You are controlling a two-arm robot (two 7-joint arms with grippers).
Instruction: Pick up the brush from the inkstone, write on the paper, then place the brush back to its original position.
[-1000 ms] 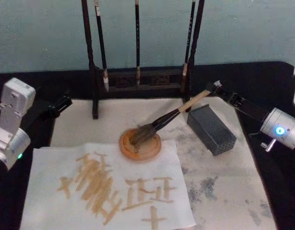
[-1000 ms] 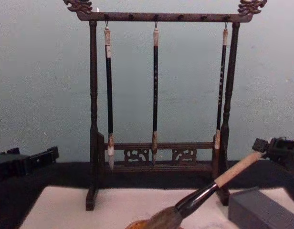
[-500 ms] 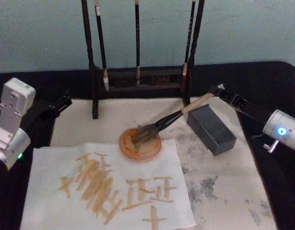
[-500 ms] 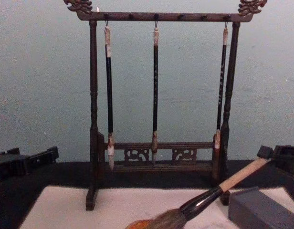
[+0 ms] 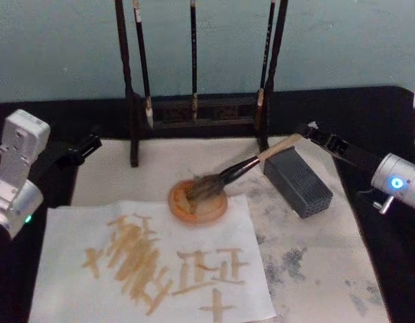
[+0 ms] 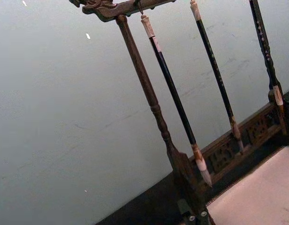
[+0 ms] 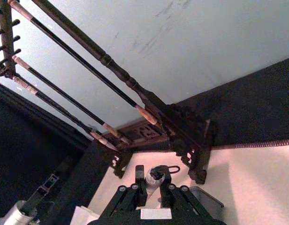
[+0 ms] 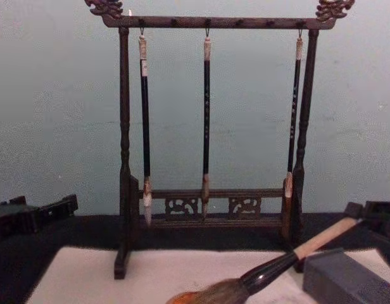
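Note:
The brush (image 5: 248, 163) lies slanted, its bushy head resting in the round orange inkstone (image 5: 188, 213) and its pale handle leaning over the grey block (image 5: 298, 182). My right gripper (image 5: 307, 129) is shut on the handle's far end. In the right wrist view the white end cap with its cord loop (image 7: 156, 174) sits between the fingers. From the chest the brush (image 8: 290, 259) slopes down toward the inkstone (image 8: 179, 297). The paper (image 5: 73, 235) lies in front of the inkstone, covered with tan strokes. My left gripper (image 5: 86, 145) is parked open at the table's left.
A dark wooden brush rack (image 5: 194, 108) with three thin hanging brushes (image 8: 206, 120) stands behind the inkstone. A stained pale felt mat (image 5: 315, 269) covers the table under the paper. The grey block (image 8: 347, 278) sits right of the inkstone, near the right arm.
My right gripper has lowered and drawn right, tilting the brush handle down toward the grey block while the bristles stay in the inkstone. The left arm has not moved.

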